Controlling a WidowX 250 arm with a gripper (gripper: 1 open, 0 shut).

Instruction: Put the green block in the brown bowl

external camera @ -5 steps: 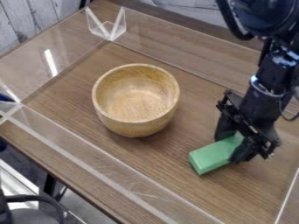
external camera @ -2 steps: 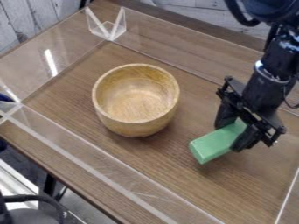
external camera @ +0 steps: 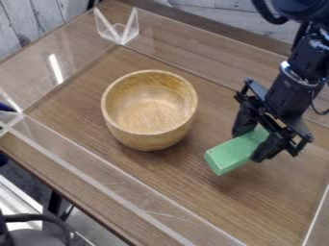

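Note:
A mint-green block (external camera: 237, 156) hangs tilted just above the wooden table, its right end pinched in my black gripper (external camera: 265, 142), which is shut on it. The arm comes down from the upper right and points steeply downward. The brown bowl (external camera: 150, 109) is a round, thick-walled wooden bowl standing empty to the left of the block, with a small gap of table between them.
A wooden table top (external camera: 141, 183) is fenced by low clear plastic walls (external camera: 77, 154) along its edges. A clear bracket (external camera: 117, 27) stands at the far left corner.
The gripper has lifted the green block slightly off the table and shifted it a little toward the bowl. The bowl has not moved.

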